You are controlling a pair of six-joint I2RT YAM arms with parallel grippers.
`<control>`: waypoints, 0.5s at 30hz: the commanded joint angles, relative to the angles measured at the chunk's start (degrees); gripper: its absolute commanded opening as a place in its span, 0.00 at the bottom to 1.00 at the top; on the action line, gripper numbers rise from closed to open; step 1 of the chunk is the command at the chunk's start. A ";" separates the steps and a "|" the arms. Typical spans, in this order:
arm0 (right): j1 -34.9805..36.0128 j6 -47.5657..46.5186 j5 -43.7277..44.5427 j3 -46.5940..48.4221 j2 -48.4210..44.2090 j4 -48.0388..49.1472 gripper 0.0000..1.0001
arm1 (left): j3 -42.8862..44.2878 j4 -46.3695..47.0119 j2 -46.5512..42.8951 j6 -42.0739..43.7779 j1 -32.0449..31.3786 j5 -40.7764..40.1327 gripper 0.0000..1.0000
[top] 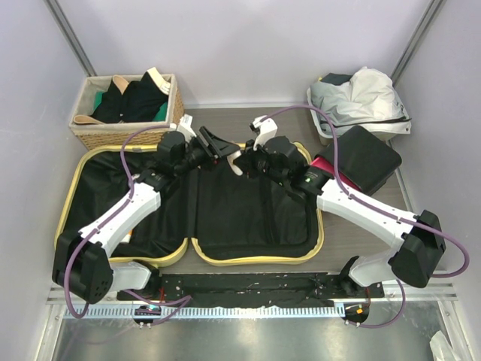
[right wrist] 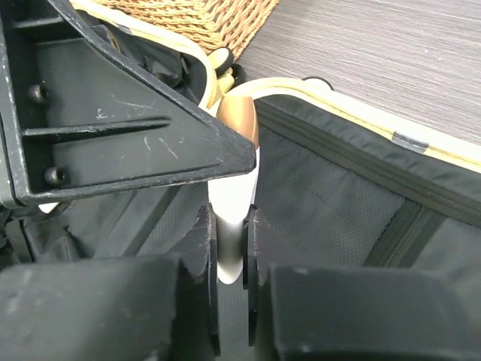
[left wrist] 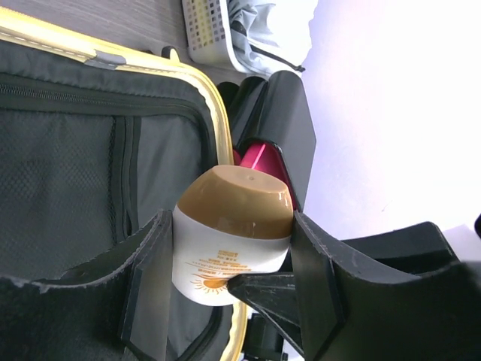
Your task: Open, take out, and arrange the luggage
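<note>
Lying open and flat on the table (top: pixel 225 120), the luggage (top: pixel 240 218) has both black-lined halves facing up, with its pale-yellow rim running round them. It occupies the middle of the table, directly ahead of the 2 arm bases.

Both arms reach to the far edge of the luggage, near the line where the 2 halves join. They meet there on 1 item: a bottle (left wrist: pixel 214 256) with a white body, an orange sun graphic and a brown cap (left wrist: pixel 237 199).

1. Left gripper (left wrist: pixel 229 263): clamped on the bottle. 1 finger presses on each side of the white body, just below the cap. The black lining lies behind the bottle in the left wrist view.
2. Right gripper (right wrist: pixel 231 256): closed on the same bottle. Its 2 pads (right wrist: pixel 210 263) pinch the white body at the end away from the cap. A finger of the left gripper crosses the upper left of the right wrist view, touching the bottle near the cap.
3. The bottle does not touch the lining.

Surroundings:
- A wicker basket (top: pixel 101 135) holding dark clothes (top: pixel 131 98) stands just beyond the far left corner of the luggage.
- A white bin (top: pixel 319 124) holding a pale garment (top: pixel 364 94) stands at the far right of the table.
- A black box (top: pixel 368 154) sits just beside the right edge of the luggage, with a pink-red item (top: pixel 322 164) at its side facing the luggage.
</note>
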 commanded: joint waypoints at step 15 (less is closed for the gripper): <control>-2.52 -11.80 33.15 7.17 -11.29 -36.51 0.01 | 15.50 -26.42 -2.59 28.60 16.13 -6.89 1.00</control>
